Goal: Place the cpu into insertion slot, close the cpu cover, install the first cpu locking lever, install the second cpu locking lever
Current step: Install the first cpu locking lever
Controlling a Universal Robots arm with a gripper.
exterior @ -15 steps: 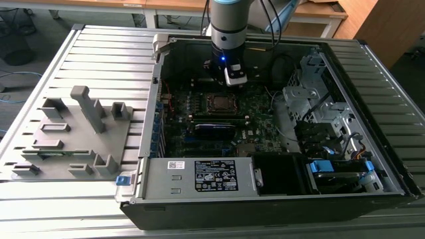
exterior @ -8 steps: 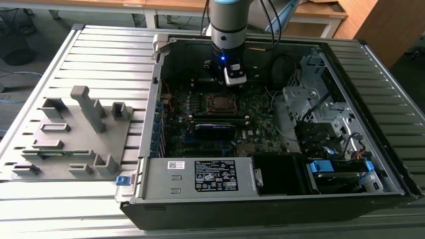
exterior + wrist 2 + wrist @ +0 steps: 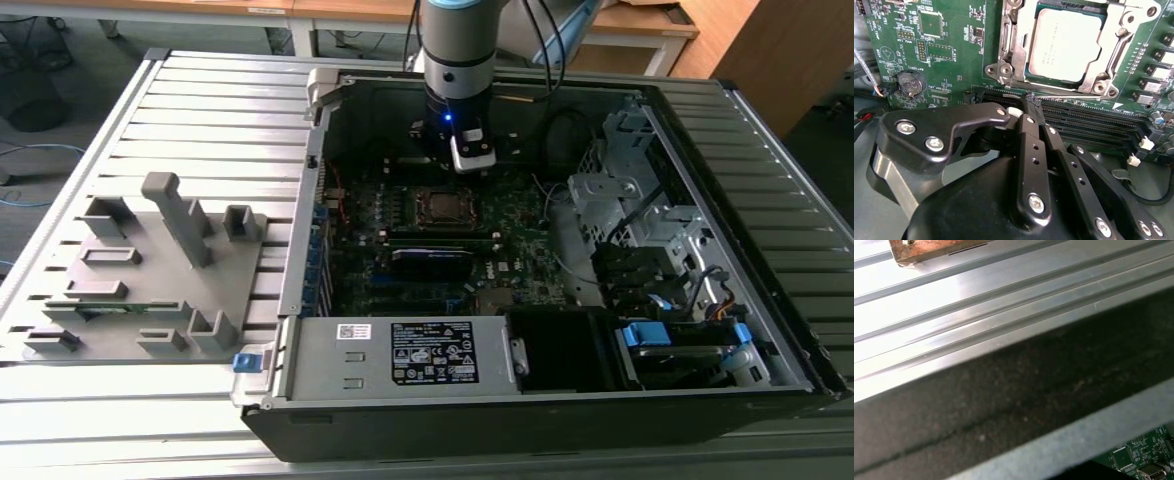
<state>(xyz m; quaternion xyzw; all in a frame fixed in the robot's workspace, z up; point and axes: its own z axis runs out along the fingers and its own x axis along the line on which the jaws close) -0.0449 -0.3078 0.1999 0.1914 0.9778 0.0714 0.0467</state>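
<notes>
One robot arm reaches down into an open computer case that lies flat on a ribbed aluminium table. The same shiny slats show up in the first wrist view. A grey plastic tray with upright pegs sits on the table at the exterior view's left, just beside the case. Wooden desks stand behind the table, and a dark wire bin is on the floor in the corner.

The gripper hangs inside the case, just beside the socket. In the second wrist view its black fingers look pressed together with nothing between them, tips over the long memory slots. The chip sits in the socket, and the metal frame lies flat around its edges on the green board.
</notes>
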